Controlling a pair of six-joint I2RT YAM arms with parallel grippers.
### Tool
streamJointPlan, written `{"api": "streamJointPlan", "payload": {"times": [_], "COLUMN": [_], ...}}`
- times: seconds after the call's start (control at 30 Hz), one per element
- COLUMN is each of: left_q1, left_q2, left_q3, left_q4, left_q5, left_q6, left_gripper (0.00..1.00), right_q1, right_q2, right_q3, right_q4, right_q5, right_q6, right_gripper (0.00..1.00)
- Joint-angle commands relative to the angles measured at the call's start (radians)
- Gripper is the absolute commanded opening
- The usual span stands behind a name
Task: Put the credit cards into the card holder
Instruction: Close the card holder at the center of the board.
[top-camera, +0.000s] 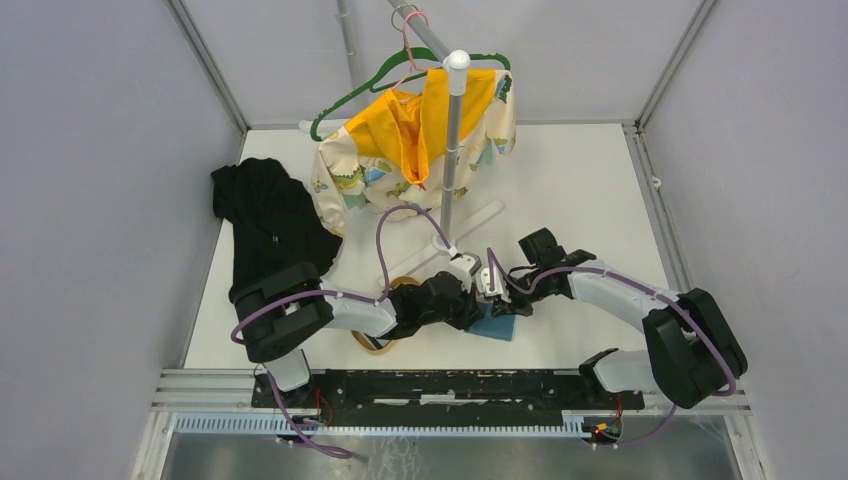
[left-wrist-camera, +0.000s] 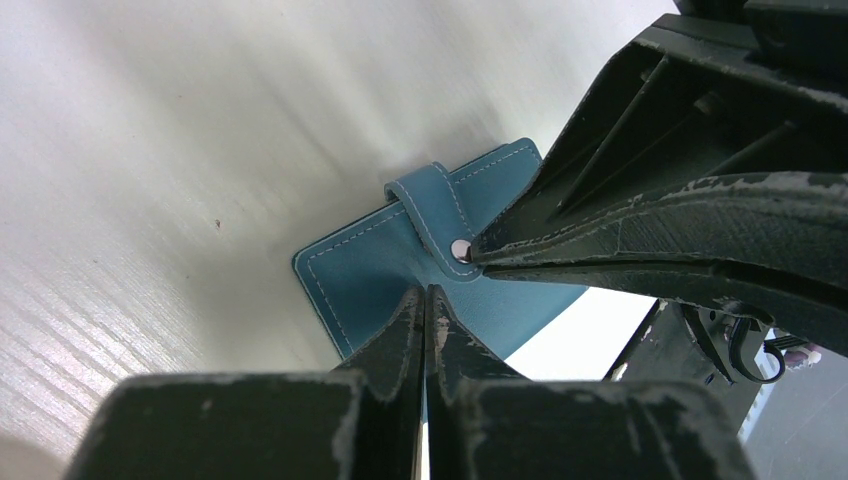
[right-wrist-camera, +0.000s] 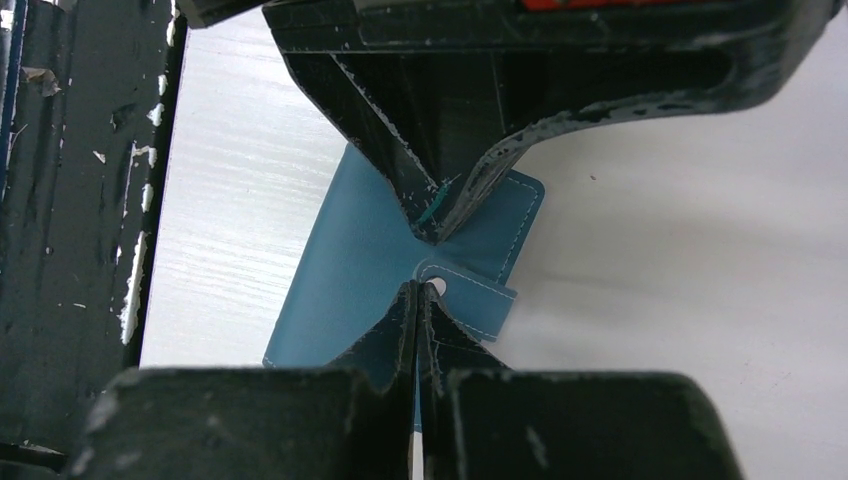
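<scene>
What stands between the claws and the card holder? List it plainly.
Nothing visible. The left claw and right claw are both shut, their tips right at the card holder by its snap tab. The holder lies closed on the table.

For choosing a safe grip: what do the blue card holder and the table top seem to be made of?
The card holder: probably leather or imitation leather, matte teal, with pale stitching along its edges and a shiny metal-looking snap on the tab. The table: white, faint wood-grain lines, likely laminate.
</scene>
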Motion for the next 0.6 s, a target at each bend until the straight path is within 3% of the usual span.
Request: {"api": "streamJointPlan", "payload": {"times": [0.0,0.57], "left_q1": [0.002,0.003], "left_q2": [0.022,-0.001], "left_q3": [-0.022,-0.022], "left_q4": [-0.026,-0.02], "left_q5": [0.006,0.017], "left_q6": [-0.035,-0.038], "left_gripper": [0.02,0.02], "right_q1": [0.01,0.025], "right_q2": [-0.017,-0.042], "right_q3": [0.016,0.014], "right_q4": [-0.063,0.008], "right_q5": [0.021,0.056], "right_q6": [-0.019,0.052], "right_gripper": [0.0,0.0]}}
